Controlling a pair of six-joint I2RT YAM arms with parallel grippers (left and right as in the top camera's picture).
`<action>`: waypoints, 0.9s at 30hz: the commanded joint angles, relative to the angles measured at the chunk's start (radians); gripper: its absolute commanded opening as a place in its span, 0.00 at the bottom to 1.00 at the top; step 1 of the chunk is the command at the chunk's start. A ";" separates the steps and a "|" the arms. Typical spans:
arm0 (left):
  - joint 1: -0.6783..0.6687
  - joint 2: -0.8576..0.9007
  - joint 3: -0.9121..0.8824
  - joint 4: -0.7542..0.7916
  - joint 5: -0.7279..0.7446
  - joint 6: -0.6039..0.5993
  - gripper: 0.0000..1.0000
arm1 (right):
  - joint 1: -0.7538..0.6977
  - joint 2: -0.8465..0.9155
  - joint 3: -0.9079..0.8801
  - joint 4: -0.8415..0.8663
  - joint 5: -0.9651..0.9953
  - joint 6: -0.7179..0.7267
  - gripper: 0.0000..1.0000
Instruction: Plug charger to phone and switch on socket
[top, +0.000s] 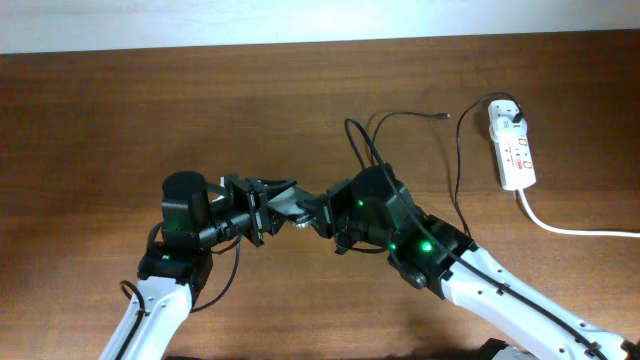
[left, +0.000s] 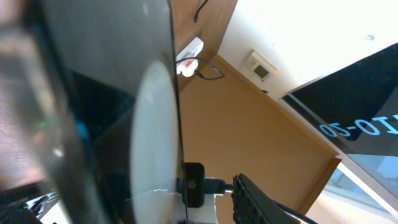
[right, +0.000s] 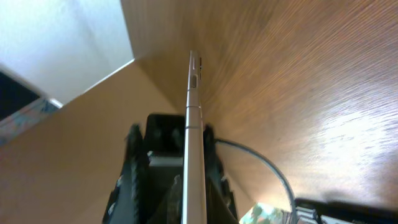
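Note:
The phone (top: 291, 206) is held off the table at the centre, between my two grippers. My right gripper (top: 314, 216) is shut on it; the right wrist view shows the phone edge-on (right: 193, 118) between the fingers (right: 186, 186). My left gripper (top: 270, 208) has spread jaws at the phone's other end; its wrist view shows the phone's face (left: 124, 124) close up, with a gap to the ribbed finger (left: 258, 199). The charger cable's tip (top: 445, 116) lies on the table, and its black plug (top: 507, 112) sits in the socket (top: 517, 155).
The thick white cord (top: 570, 228) runs from the socket to the right edge. The black charger cable (top: 459, 170) loops across the table behind my right arm. The socket also shows far off in the left wrist view (left: 189, 51).

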 joint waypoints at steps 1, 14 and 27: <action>-0.004 -0.001 0.008 0.005 -0.016 0.013 0.36 | 0.012 -0.002 0.018 0.033 -0.050 0.006 0.04; -0.004 -0.001 0.008 0.005 -0.017 0.013 0.00 | 0.011 -0.002 0.018 0.032 -0.055 0.005 0.16; -0.004 -0.001 0.009 0.005 -0.371 0.835 0.00 | 0.010 -0.002 0.018 -0.241 0.119 -0.393 0.63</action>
